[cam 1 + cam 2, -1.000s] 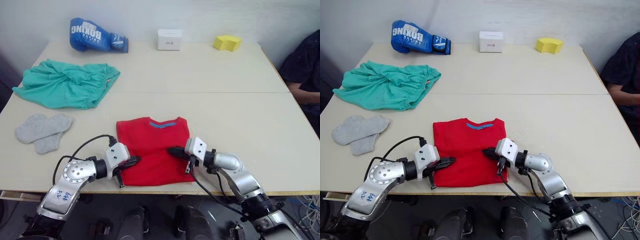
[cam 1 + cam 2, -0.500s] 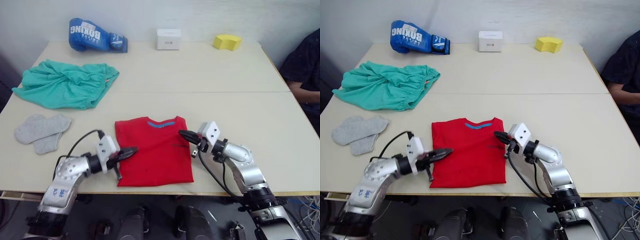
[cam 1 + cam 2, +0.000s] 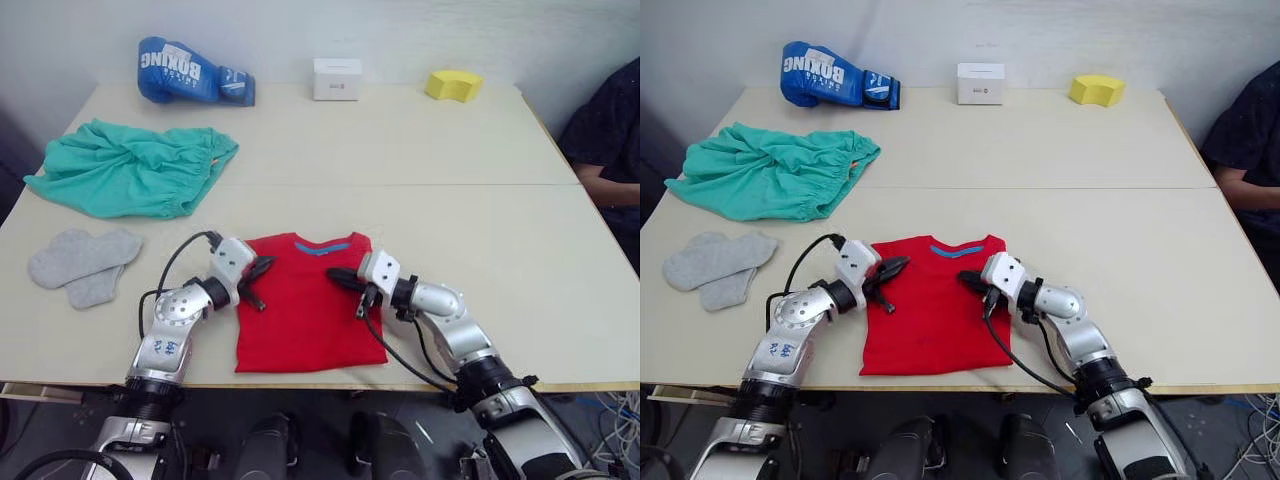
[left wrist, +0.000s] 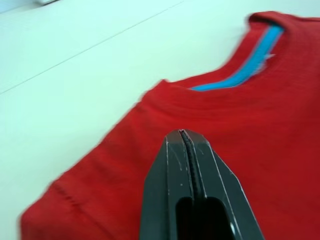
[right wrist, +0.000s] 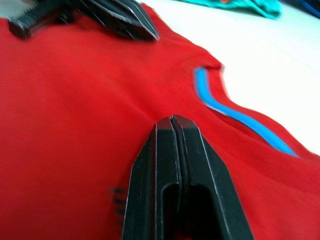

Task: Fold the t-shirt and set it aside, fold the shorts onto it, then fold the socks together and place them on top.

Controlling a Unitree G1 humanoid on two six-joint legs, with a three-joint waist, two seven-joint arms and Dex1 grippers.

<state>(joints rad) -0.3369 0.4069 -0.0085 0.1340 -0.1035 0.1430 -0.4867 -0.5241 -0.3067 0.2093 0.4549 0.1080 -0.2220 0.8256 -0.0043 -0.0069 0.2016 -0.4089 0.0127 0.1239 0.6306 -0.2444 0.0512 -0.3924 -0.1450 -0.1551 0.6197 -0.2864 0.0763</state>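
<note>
The red t-shirt (image 3: 305,305) lies folded into a rectangle near the table's front edge, collar with its blue band facing away. My left gripper (image 3: 263,266) is shut and rests over the shirt's upper left corner. My right gripper (image 3: 335,274) is shut too, its tip over the shirt just below the collar's right end. In both wrist views the fingers are pressed together with no cloth between them. The teal-green shorts (image 3: 130,165) lie crumpled at the far left. The grey socks (image 3: 85,262) lie one partly over the other at the left, in front of the shorts.
A blue boxing glove (image 3: 195,72), a white box (image 3: 338,78) and a yellow sponge (image 3: 454,84) sit along the table's far edge. A person's arm in a dark sleeve (image 3: 608,135) is at the right edge. Bare tabletop (image 3: 500,240) lies to the shirt's right.
My left gripper moved from the shirt's lower left side up to its upper left corner. My right gripper moved left from the shirt's right edge onto the cloth under the collar.
</note>
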